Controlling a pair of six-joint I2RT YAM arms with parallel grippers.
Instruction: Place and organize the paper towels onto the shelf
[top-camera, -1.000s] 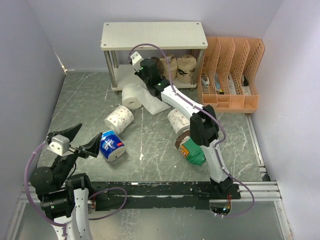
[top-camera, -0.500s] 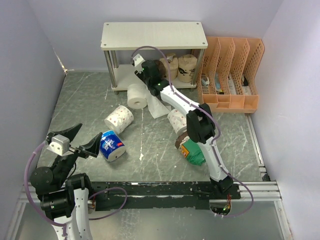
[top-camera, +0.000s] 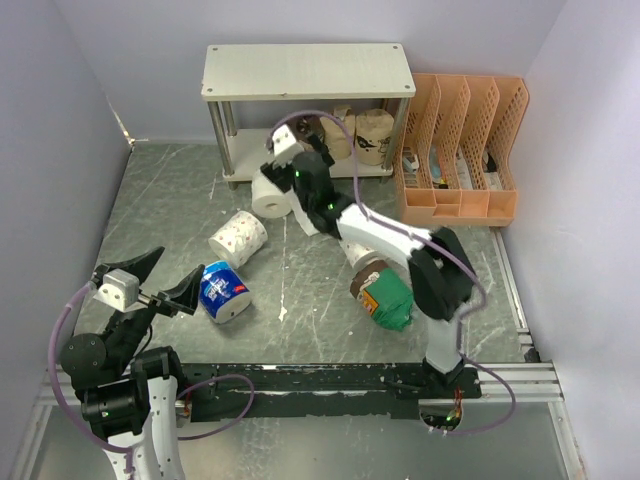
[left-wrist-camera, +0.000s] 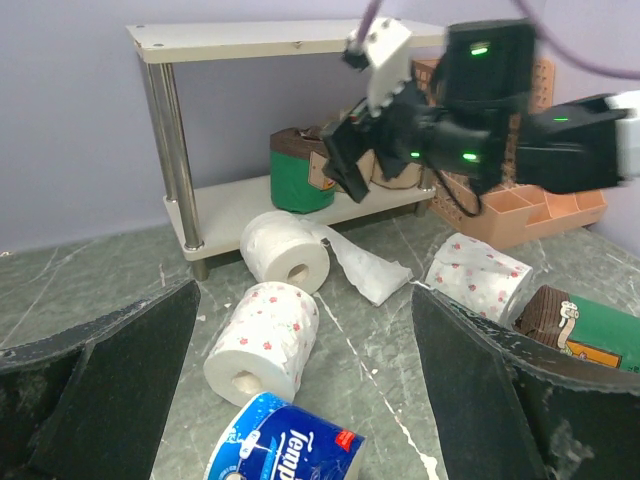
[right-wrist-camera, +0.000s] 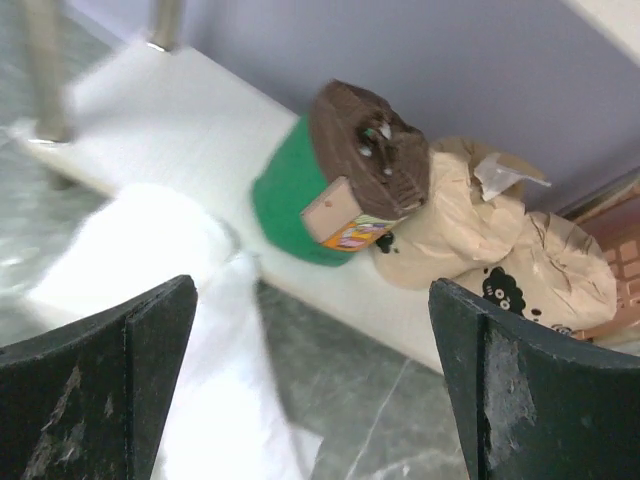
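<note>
The shelf (top-camera: 305, 72) stands at the back. Its lower board (right-wrist-camera: 200, 110) holds a green-wrapped roll (right-wrist-camera: 300, 205) and two tan rolls (right-wrist-camera: 450, 225). My right gripper (top-camera: 292, 165) hangs open and empty just in front of that board, above the plain white roll (top-camera: 268, 192) with its loose sheet (left-wrist-camera: 365, 270). On the table lie a patterned roll (top-camera: 238, 237), a blue-white wrapped roll (top-camera: 224, 291), a second patterned roll (left-wrist-camera: 480, 285) and a green-wrapped roll (top-camera: 387, 300) beneath the right arm. My left gripper (top-camera: 165, 277) rests open and empty near the blue-white roll (left-wrist-camera: 290, 445).
An orange perforated file organizer (top-camera: 460, 150) stands right of the shelf. Purple walls close in the table on the left, back and right. The shelf's silver legs (left-wrist-camera: 175, 150) stand beside the plain white roll.
My right gripper opened and drew back out of the shelf toward the front, leaving the green-wrapped roll on the lower board. The left arm has not moved.
</note>
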